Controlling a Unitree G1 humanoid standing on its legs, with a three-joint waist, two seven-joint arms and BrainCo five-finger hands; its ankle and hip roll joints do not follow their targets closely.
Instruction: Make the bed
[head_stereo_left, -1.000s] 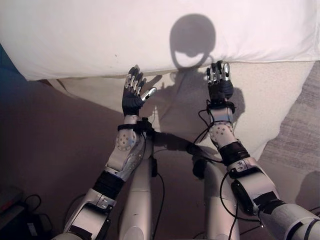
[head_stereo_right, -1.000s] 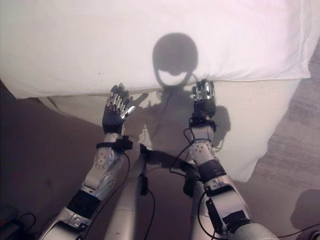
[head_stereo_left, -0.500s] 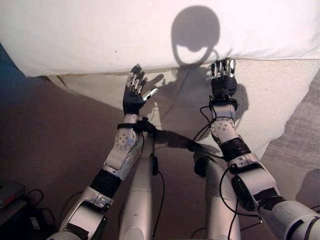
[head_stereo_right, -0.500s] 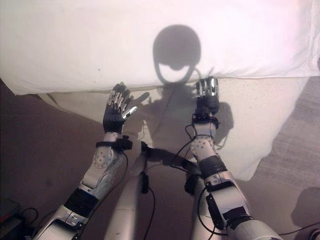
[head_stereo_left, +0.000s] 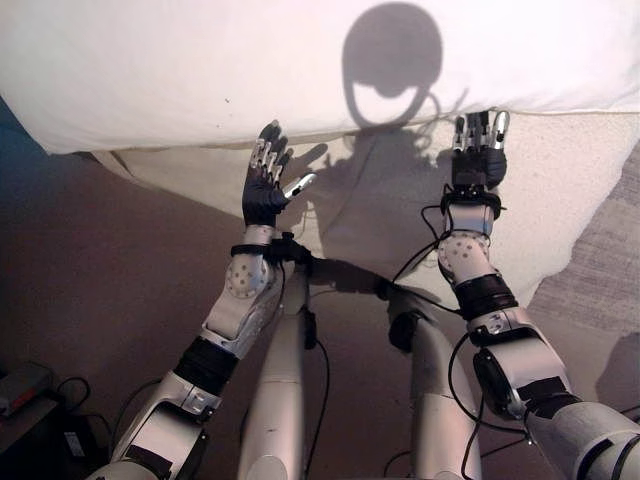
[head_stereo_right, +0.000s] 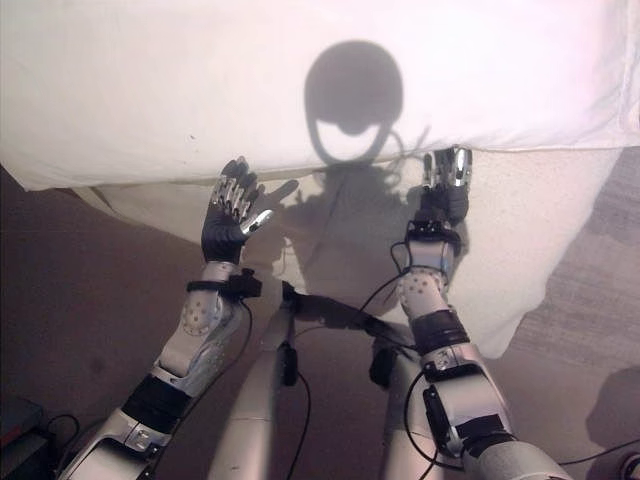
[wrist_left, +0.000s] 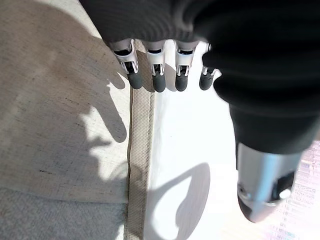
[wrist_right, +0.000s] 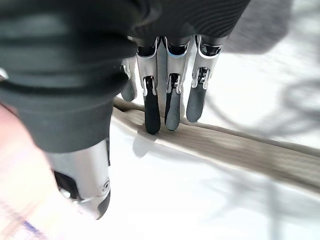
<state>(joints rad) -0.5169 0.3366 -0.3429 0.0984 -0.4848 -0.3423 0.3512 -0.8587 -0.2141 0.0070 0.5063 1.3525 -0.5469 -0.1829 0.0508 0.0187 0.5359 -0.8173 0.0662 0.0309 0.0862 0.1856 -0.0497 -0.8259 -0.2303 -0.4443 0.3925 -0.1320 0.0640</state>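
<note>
Now the left hand (head_stereo_left: 265, 190) hovers with fingers spread just short of the white duvet (head_stereo_left: 200, 70) edge overhanging the beige mattress side (head_stereo_left: 560, 190); the right hand (head_stereo_left: 478, 158), fingers straight, reaches the same edge. Best to grasp the hem with both hands level before pulling.

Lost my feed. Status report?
Left hand and right hand open, at the white duvet edge. Nothing grasped. Beige bed base exposed.
</note>
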